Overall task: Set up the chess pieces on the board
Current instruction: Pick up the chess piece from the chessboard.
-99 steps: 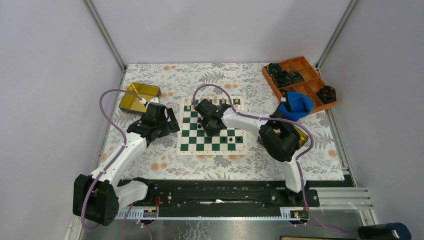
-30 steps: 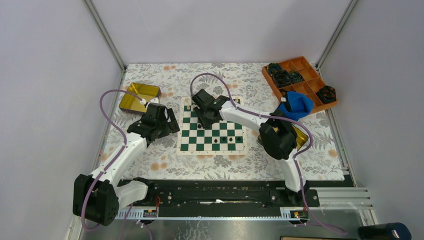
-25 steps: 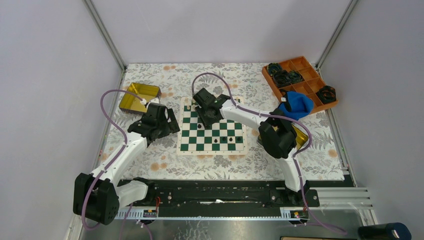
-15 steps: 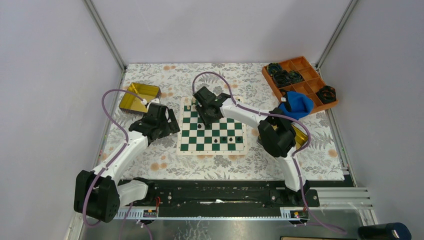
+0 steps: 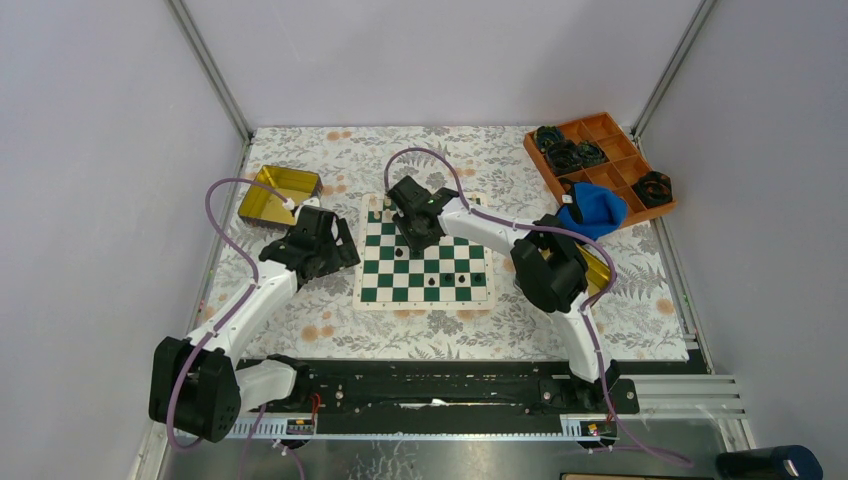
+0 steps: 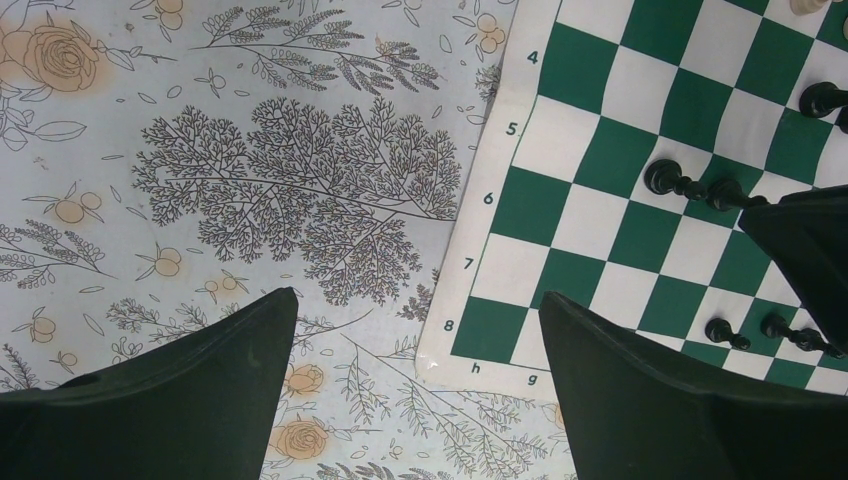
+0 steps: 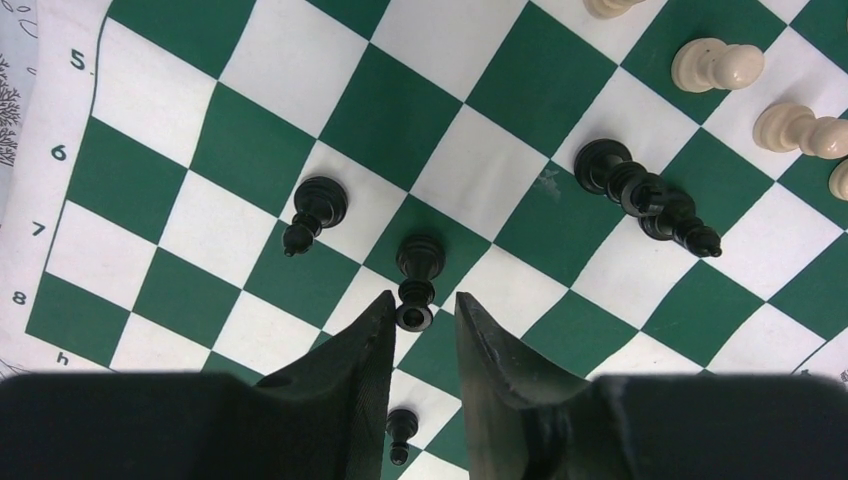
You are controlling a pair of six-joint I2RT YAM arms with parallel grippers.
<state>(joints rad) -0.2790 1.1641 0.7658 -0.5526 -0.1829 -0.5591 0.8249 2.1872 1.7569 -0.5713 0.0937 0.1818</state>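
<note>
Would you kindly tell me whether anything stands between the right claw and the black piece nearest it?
Nothing visible does: the black piece sits within the right claw, and its neighbour stands apart.

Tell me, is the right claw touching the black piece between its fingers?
Cannot tell. The right wrist view shows the black piece inside the right claw, close to its fingers, no plain contact or gap.

Cream piece (image 7: 612, 6) cut by top edge. Gold tin (image 5: 602, 272) mostly hidden behind right arm (image 5: 548, 272).
</note>
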